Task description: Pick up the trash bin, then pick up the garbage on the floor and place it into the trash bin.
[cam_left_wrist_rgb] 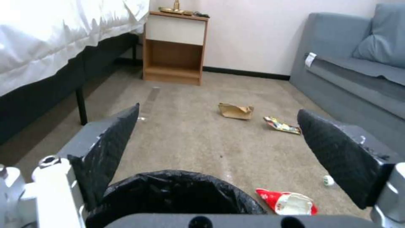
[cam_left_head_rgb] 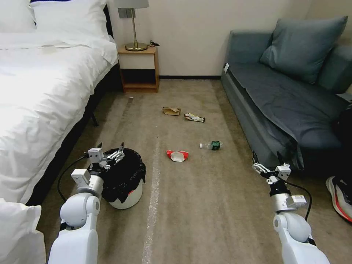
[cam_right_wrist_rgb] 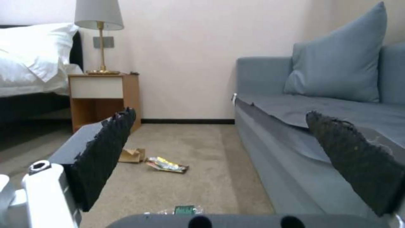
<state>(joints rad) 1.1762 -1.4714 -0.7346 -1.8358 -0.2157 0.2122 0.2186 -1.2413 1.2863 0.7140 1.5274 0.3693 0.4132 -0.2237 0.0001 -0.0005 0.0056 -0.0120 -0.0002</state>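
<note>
Carpet runs as an open lane up the middle of the head view, and you have the bed closing its left edge and the grey sofa closing its right edge. At the top centre the nightstand stands against the wall.

Your left hand is at the lower left of the head view, just above the near rim of the trash bin, with its fingers apart and nothing between them. The bin stands upright on the carpet close beside the bed, mouth up, and its black liner hangs over the rim.

Your right hand hangs at the lower right, just beside the sofa front, fingers also apart and empty.

The garbage lies in the free lane. The crushed cup is near the bin, to its right. The bottle lies on its side, long axis across the frame, white cap toward the left. Higher up, the brown paper bag and the snack wrapper lie just beside each other, the wrapper's long axis slanting down to the right.
</note>
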